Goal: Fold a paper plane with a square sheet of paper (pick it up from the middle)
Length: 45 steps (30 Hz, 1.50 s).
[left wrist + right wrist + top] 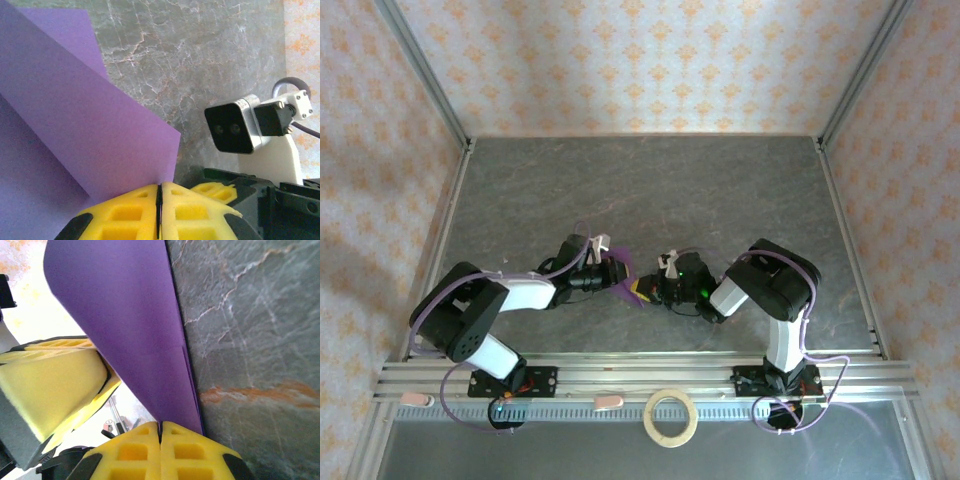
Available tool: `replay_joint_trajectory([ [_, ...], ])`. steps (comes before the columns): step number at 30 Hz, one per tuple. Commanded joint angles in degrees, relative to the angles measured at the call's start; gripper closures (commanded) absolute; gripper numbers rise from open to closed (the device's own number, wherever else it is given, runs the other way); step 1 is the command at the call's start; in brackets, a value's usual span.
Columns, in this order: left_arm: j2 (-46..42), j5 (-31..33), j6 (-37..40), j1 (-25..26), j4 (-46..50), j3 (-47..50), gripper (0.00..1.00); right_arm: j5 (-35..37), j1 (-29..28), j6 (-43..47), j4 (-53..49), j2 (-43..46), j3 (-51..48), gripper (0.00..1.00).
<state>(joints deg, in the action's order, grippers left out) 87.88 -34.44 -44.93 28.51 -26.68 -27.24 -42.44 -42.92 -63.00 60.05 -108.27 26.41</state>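
Left claw [160, 189]: yellow ribbed pads [127, 212] are close together, a small gap at the seam. At its tips is the thin plain purple sheet of paper [75, 130], which fans up and to the left of the claw. Sheet is creased. One layer stands in front, its sharp corner just above and right of the claw tips. A second layer shows behind it, further up-left.

Right claw [161, 427]: yellow pads fully together, clamped on the same sheet. The paper rises out of the seam with a long straight edge running up from the tips, and stacked layers are visible along that edge. The grey marbled surface [250, 340] lies right of that edge, behind the paper.

From the right wrist, one yellow pad of the left claw sits just left of the right claw, close against the paper. Touching it or not: cannot tell. From the left wrist, the right arm's black camera module [232, 129] is up and right of the left claw. The right claw body is just beside the left claw, lower right.

Top view: the claws meet nearly tip to tip, left one reaching in from the left, right one from the right. The sheet is between them, a small purple patch showing just below the left claw's tips. Whether it touches the surface: cannot tell.

A flat tan tape ring [671, 417] lies well apart from both claws, toward the arm bases, past the aluminium rail [640, 372].
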Motion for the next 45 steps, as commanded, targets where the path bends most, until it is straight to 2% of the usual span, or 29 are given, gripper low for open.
replay_joint_trajectory([
  [1,0.7,1.9,1.5,0.3,-2.0,-1.7,0.88,1.5,0.4,0.2,-2.3,0.8,-1.5,1.0],
  [45,7.7,7.5,2.6,0.2,2.1,-4.1,0.89,2.4,0.4,2.3,-7.1,2.0,-1.0,1.0],
])
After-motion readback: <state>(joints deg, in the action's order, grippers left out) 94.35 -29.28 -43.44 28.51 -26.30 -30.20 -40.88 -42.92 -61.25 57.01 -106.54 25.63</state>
